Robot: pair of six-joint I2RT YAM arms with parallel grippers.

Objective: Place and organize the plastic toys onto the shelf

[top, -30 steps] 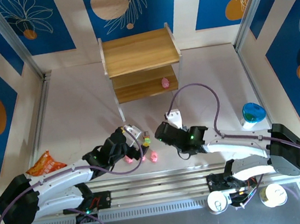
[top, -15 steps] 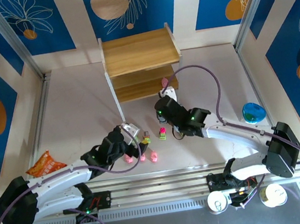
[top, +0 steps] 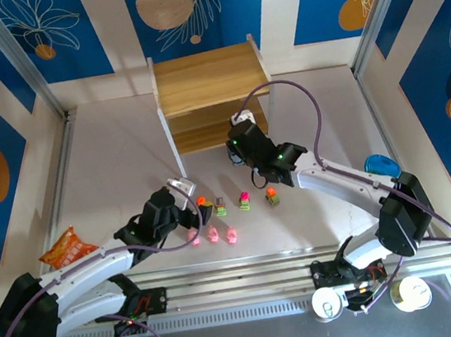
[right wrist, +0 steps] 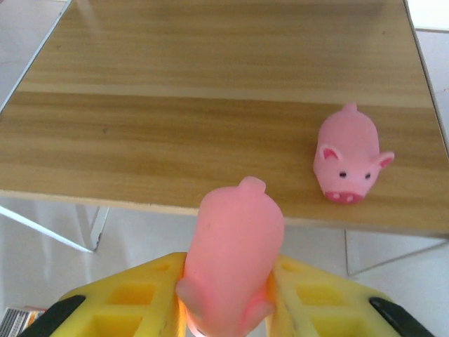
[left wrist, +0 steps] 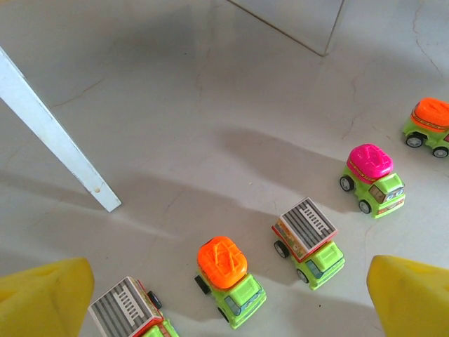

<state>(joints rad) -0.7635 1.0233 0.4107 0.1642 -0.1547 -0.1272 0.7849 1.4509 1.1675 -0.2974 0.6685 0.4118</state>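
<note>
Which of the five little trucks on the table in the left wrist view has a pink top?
The pink-topped truck, second from the right end of the row. Two orange-topped trucks and two grey-topped trucks make up the rest.

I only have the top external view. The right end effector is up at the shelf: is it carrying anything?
Observer: Yes. The right end effector is shut on a pink pig, at the front edge of the shelf board.
Operator: Anything on that board?
Observer: A second pig stands near its right end, snout facing the wrist camera.
Operator: And the other arm?
Observer: The left end effector is open and empty, hovering over five trucks.
</note>
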